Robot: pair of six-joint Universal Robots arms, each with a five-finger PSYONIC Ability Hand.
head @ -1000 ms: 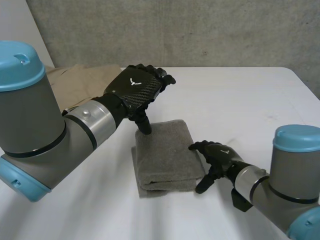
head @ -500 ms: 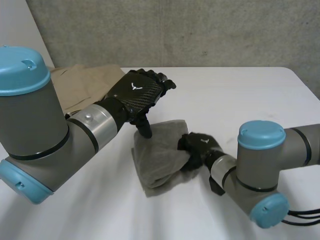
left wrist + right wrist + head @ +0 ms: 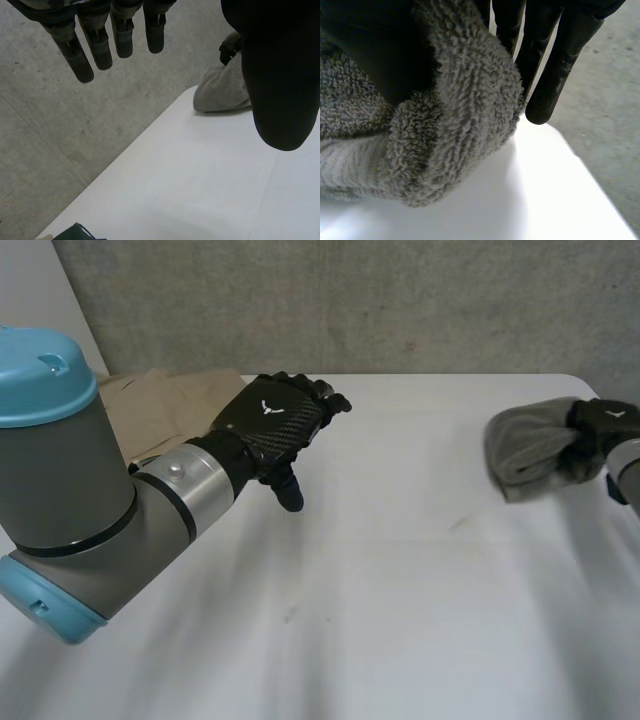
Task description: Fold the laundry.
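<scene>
Bare white table point(image 3: 400, 590) through the middle, tan cloth point(image 3: 165, 405) far left, grey towel point(image 3: 525, 445) at right edge

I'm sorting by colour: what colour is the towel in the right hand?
Grey, plain with no pattern; the towel shows best in the right wrist view.

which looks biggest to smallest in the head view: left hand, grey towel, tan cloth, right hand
1. left hand and tan cloth: about alike; the left arm hides part of the cloth, so not ranked.
2. grey towel
3. right hand, clamped on the towel, partly cut off at the edge.
</scene>
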